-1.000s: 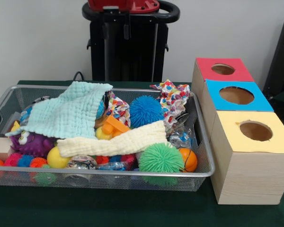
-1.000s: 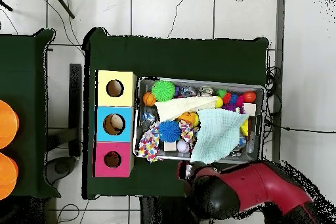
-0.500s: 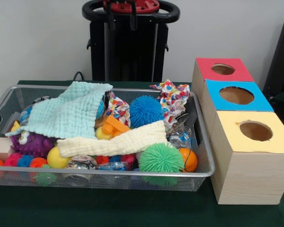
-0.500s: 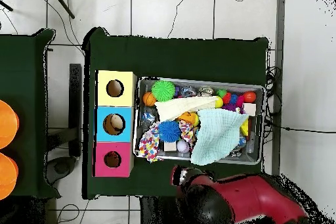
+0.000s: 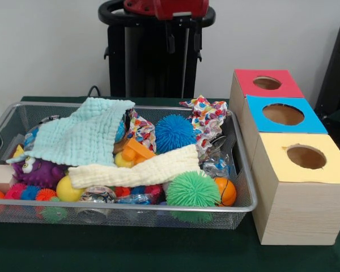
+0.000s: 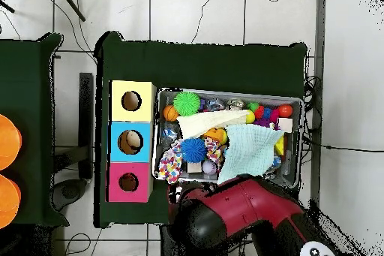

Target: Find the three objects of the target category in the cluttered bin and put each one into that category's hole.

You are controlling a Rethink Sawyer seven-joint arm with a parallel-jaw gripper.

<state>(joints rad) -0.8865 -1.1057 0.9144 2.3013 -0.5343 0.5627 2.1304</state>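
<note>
The wire mesh bin stands on the green table, full of clutter; it also shows in the overhead view. No orange striped or tan soft animal toy shows; cloths cover much of the bin. The red-topped box's hole is at the far right, and shows in the overhead view. My gripper hangs open and empty at the top, high behind the bin's far rim. In the overhead view the red and black arm overlaps the bin's near edge.
The blue-topped box and yellow-topped box stand beside the red one. The bin holds a mint cloth, a cream cloth, blue and green spiky balls, a basketball-patterned ball and a purple toy.
The gripper has swung to the right along the top of the front view. In the overhead view the arm has moved left along the bin's near edge. The bin's contents have not moved.
</note>
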